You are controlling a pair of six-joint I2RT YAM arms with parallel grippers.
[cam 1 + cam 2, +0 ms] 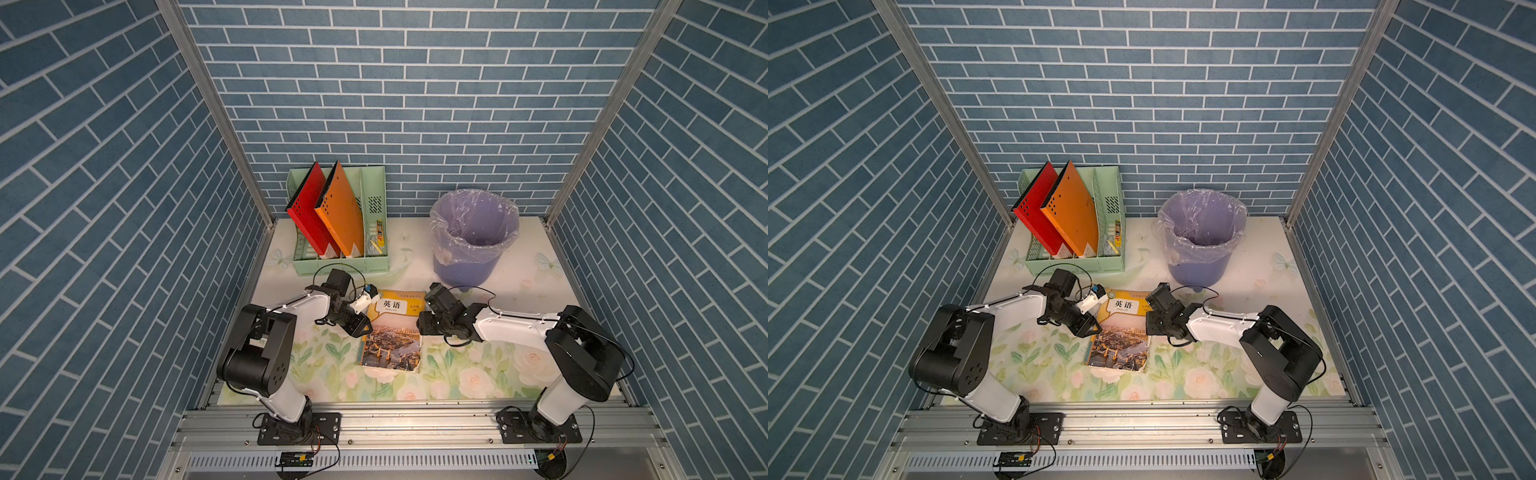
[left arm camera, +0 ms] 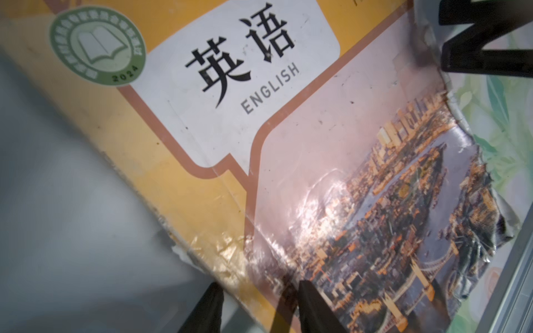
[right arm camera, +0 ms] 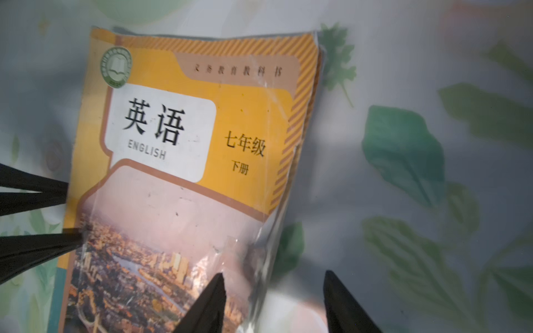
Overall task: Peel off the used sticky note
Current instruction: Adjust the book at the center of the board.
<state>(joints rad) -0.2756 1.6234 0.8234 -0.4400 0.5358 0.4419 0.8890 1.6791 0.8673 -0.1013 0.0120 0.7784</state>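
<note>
One book, lower centre. My left gripper and right gripper both gape empty at its sides.

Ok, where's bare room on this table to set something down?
Free table: the front strip between the book and the rail, and the right side beside the bin. Crowded: around the book, flanked by the left gripper and right gripper, and near the file organizer.

One textbook, two folders, one file rack, one bin — and two arms.
</note>
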